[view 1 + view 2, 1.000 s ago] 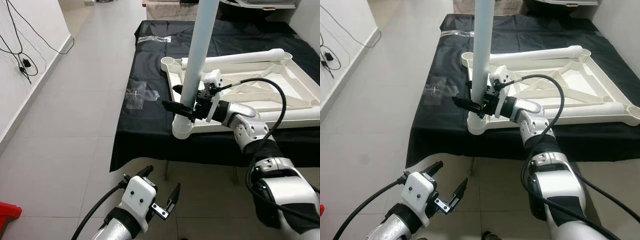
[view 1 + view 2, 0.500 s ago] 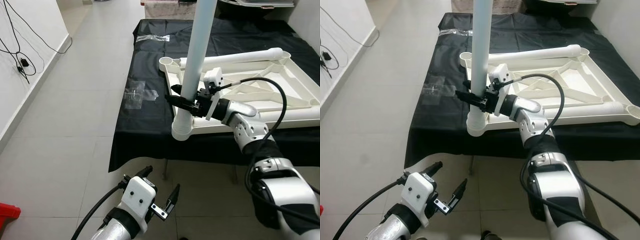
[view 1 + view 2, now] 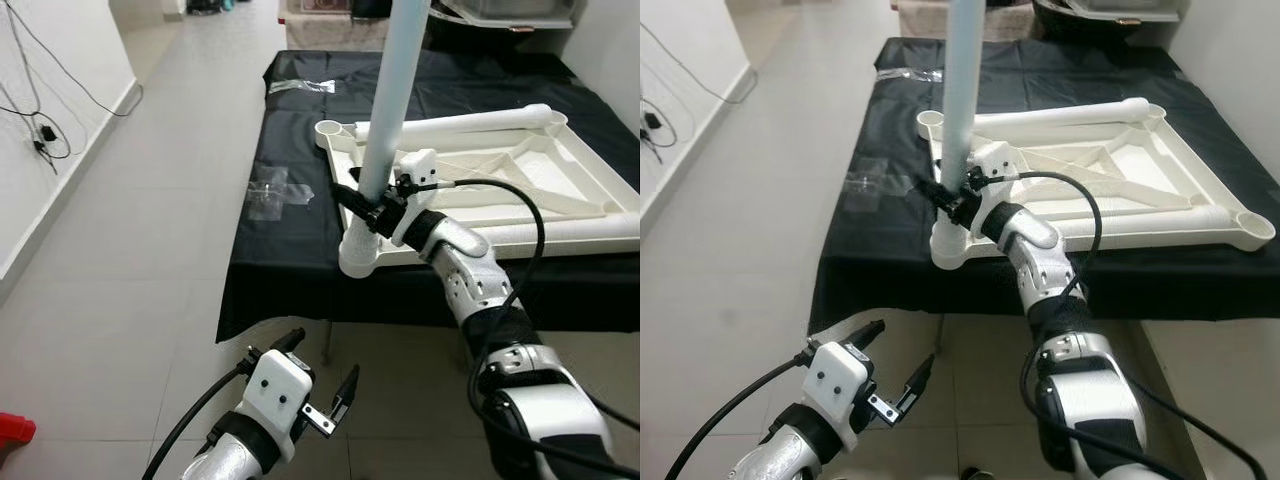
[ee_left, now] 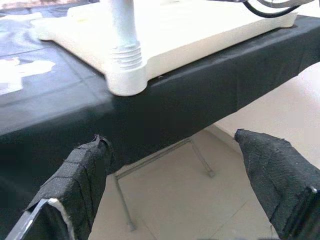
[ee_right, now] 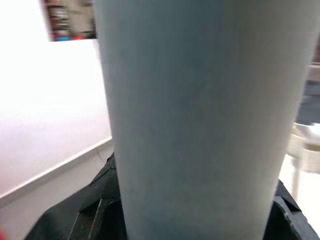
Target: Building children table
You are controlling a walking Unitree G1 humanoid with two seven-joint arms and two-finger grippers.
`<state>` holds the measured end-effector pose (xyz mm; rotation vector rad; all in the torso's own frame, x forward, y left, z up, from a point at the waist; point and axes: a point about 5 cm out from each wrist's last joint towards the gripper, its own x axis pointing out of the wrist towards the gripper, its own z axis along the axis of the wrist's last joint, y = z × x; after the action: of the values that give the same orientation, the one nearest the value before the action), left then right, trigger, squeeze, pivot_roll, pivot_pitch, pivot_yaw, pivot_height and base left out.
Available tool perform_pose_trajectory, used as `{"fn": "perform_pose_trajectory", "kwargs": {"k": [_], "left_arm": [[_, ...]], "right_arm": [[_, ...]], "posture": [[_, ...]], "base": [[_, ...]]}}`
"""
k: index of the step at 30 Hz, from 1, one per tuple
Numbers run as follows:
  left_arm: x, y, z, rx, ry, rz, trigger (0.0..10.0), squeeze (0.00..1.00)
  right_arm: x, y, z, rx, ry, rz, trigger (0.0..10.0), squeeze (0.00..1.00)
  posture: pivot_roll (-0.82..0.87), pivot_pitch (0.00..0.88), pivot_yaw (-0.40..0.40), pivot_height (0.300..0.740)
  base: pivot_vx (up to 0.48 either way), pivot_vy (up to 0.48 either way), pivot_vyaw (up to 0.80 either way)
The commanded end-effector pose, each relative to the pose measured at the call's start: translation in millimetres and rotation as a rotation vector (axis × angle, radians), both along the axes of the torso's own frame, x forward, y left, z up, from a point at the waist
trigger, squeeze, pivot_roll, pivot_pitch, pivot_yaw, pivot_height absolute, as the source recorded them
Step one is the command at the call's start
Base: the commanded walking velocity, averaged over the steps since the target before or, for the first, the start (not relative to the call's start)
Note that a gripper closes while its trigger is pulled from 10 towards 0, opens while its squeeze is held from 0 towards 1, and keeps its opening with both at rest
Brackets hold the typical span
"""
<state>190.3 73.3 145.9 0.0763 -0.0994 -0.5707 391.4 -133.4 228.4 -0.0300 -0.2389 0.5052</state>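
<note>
1. A white plastic table top (image 3: 500,170) lies upside down on a table with a black cloth (image 3: 290,240). It sits on the right part of the table, and its near left corner is close to the table's front edge.

2. A white table leg (image 3: 388,110) stands straight up in the round socket (image 3: 358,255) at that near left corner of the table top.

3. The right gripper (image 3: 368,203) is at the leg, low down, just above the socket. Its black fingers are on both sides of the leg and squeeze it. In the right wrist view the leg (image 5: 200,120) is very close, with the black fingers (image 5: 95,200) down beside it.

4. Another white leg (image 3: 470,121) lies flat along the far edge of the table top. One more leg (image 3: 560,233) lies along its near edge.

5. Clear tape is stuck on the black cloth near the table's left edge. Another strip of clear tape is near the far left corner.

6. The left gripper (image 3: 318,385) hangs low in front of the table, above the tile floor (image 3: 130,260). Its two black fingers (image 4: 80,175) are spread wide apart and hold nothing.

7. Black cables (image 3: 40,110) hang on the white wall at the left.
</note>
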Motion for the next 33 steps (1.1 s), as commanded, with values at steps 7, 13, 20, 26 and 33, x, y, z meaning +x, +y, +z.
{"fn": "perform_pose_trajectory", "kwargs": {"k": [7, 13, 20, 26, 33], "left_arm": [[-1.0, 1.0, -5.3, 0.01, 0.022, -0.005, 10.0, 0.0], [-2.1, -0.3, -4.9, 0.009, 0.021, -0.004, 10.0, 0.0], [-4.3, -1.3, -4.4, 0.007, 0.025, -0.007, 10.0, 0.0], [-5.4, -1.5, -4.9, 0.007, 0.028, -0.01, 10.0, 0.0], [-5.8, -1.9, -6.6, 0.009, 0.033, -0.014, 10.0, 0.0]], "right_arm": [[-6.4, -26.0, -41.8, 0.069, 0.166, -0.772, 0.0, 0.0], [-10.8, 6.7, -36.8, 0.28, 0.211, -0.993, 0.0, 0.0], [-13.1, 49.9, -28.8, 0.389, 0.276, -1.028, 5.8, 0.0], [-15.2, 57.5, -23.6, 0.338, 0.225, -0.948, 10.0, 0.0], [-18.1, 45.8, -24.1, 0.283, 0.151, -0.894, 10.0, 1.0]], "posture": [[0.1, 0.219, -0.038, 0.74], [0.11, 0.228, -0.041, 0.74], [0.12, 0.238, -0.043, 0.74], [0.11, 0.24, -0.044, 0.74], [0.1, 0.223, -0.035, 0.74]], "base": [[0.0, 0.0, 0.0], [0.0, 0.0, 0.0], [0.0, 0.0, 0.0], [0.0, 0.0, 0.0], [0.0, 0.0, 0.0]]}}
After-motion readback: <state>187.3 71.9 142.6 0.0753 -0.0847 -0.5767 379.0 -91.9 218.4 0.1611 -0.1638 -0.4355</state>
